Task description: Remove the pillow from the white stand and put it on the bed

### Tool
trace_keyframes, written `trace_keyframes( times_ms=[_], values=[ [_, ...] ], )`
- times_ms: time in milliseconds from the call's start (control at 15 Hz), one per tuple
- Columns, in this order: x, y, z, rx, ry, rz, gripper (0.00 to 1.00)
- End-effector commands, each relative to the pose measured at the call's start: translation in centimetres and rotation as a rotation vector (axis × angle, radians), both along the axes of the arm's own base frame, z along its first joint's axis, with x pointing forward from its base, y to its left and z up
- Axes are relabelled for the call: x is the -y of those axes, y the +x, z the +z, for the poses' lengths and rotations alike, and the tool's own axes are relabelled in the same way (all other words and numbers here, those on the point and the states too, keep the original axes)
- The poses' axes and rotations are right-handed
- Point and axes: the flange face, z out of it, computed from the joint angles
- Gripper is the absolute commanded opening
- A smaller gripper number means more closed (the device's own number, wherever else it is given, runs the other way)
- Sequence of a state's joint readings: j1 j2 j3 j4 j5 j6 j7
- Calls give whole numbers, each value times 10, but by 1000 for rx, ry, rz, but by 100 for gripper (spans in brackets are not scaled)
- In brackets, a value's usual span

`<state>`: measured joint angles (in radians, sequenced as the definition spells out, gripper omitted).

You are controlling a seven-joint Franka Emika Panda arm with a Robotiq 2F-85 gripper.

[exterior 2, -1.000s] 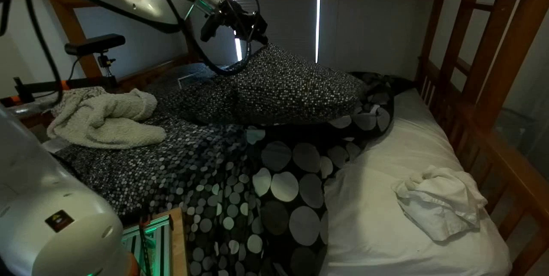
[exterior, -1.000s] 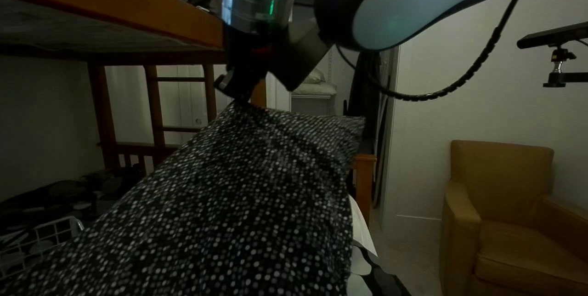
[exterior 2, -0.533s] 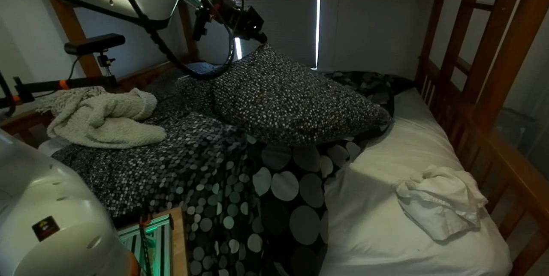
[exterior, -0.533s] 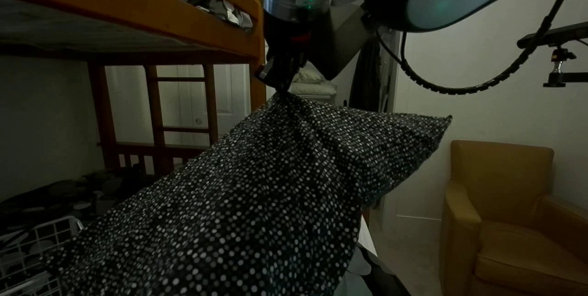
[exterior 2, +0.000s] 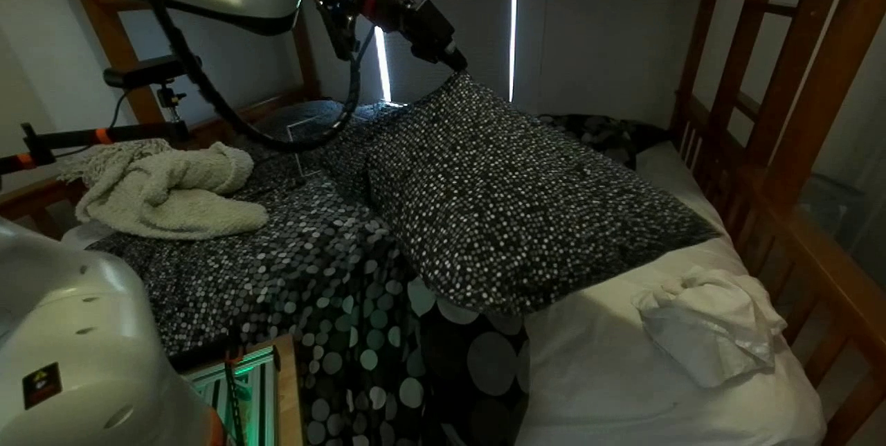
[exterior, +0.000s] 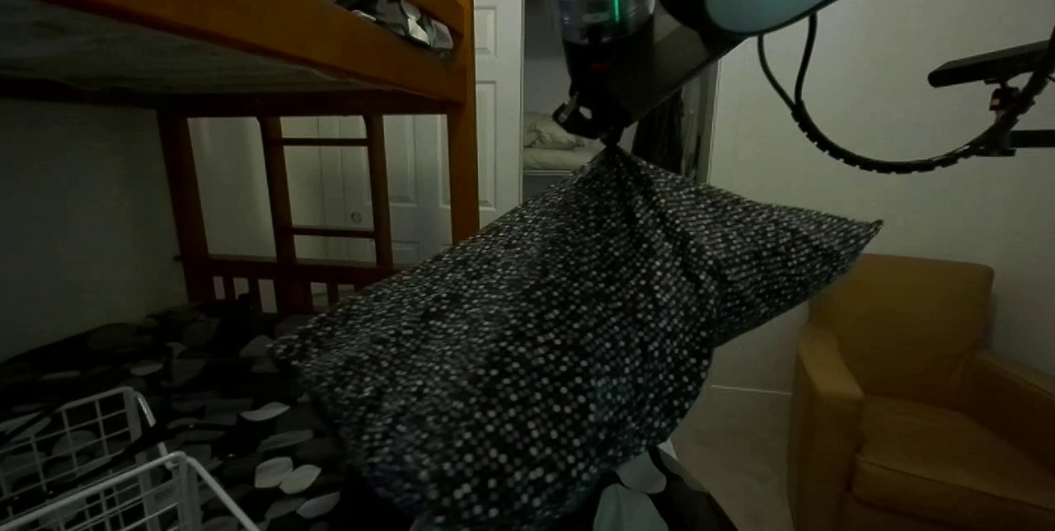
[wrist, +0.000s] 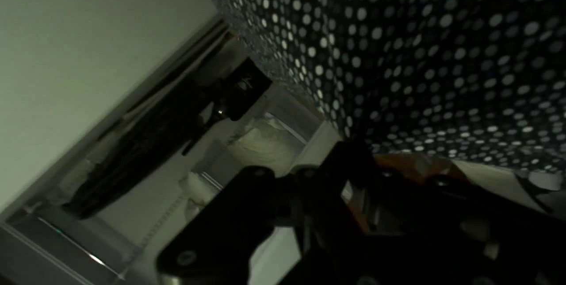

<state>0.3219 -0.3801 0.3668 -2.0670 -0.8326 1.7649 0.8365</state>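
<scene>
In an exterior view we're watching the black two-finger gripper (exterior: 611, 141) pinching a gathered edge of the black dotted fabric pillow (exterior: 536, 341), and it's hanging below the hand, its long axis apparently slanting from lower left to upper right; the white wire-grid stand (exterior: 180, 460) is standing apart at the lower left, and a tan padded armchair (exterior: 907, 399) is showing behind on the right. In an exterior view we're getting the pale-sheeted lower bunk bed (exterior 2: 595, 377), the pillow sloping down and right from the hand over it, whether touching or just above we're unable to tell; a crumpled white cloth (exterior 2: 709, 328) is lying near its far corner, and only thin wires of the stand are peeking out. We're reckoning the coming move is hinging on that slope: a lowering, far corner leading. In the wrist view we're seeing close up the fingertips (wrist: 349, 156) meeting on the bunched fabric, no stand in sight.
</scene>
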Motion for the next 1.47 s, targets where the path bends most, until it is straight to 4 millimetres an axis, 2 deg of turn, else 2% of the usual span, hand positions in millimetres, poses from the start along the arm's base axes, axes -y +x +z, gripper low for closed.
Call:
trace_keyframes(
  times_ms=[0,67,133,333,400,467,733,867,1000,1067,1133,1200,1267,1400],
  values=[
    [59,-5,53,77,4,-187,2],
    [34,0,23,27,3,-107,2],
    [44,1,29,31,5,-126,6],
    [38,6,16,6,-3,-122,6],
    [36,13,7,15,12,-202,2],
    [43,19,4,43,7,-280,2],
    [113,45,17,135,4,-464,2],
    [153,74,42,215,-24,-546,2],
    [189,107,56,295,-43,-631,2],
    [200,115,63,327,-47,-678,2],
    [207,125,59,358,-44,-724,2],
    [201,103,63,309,-36,-640,31],
    [207,111,62,311,-35,-656,7],
    [205,115,58,305,-35,-652,21]
  ],
)
